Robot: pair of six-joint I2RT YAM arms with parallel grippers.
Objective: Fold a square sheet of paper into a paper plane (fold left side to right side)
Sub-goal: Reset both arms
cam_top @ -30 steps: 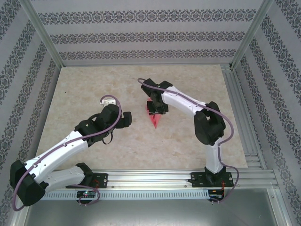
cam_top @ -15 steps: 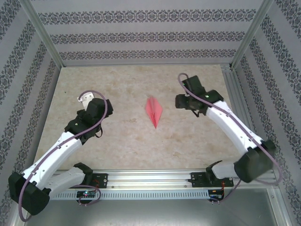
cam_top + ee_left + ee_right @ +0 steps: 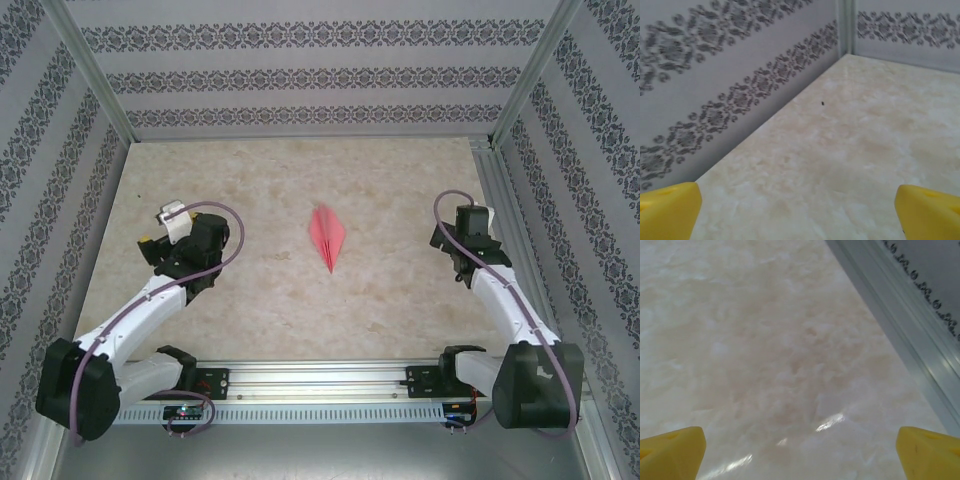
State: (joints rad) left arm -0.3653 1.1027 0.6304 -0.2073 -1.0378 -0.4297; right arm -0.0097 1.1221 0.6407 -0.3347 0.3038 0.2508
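The square sheet of paper lies folded as a narrow pinkish-red paper plane (image 3: pixel 328 237) in the middle of the table, its point toward the near edge. Nothing touches it. My left gripper (image 3: pixel 158 240) hangs far to its left, and in the left wrist view its yellow fingertips (image 3: pixel 670 210) stand wide apart over bare table, so the left gripper (image 3: pixel 800 215) is open. My right gripper (image 3: pixel 470 222) is far to the plane's right. It is open too: the right gripper (image 3: pixel 800 455) has bare table between its yellow fingertips (image 3: pixel 927 452).
The marble-look tabletop (image 3: pixel 250 290) is walled by patterned panels at the back and sides. An aluminium rail (image 3: pixel 900 335) runs along the right edge close to my right gripper. The left wall (image 3: pixel 715 100) stands near my left gripper.
My right gripper let go of the paper plane, opened wide and swung away to the right. The left arm drew back to the left. The plane stays where it was.
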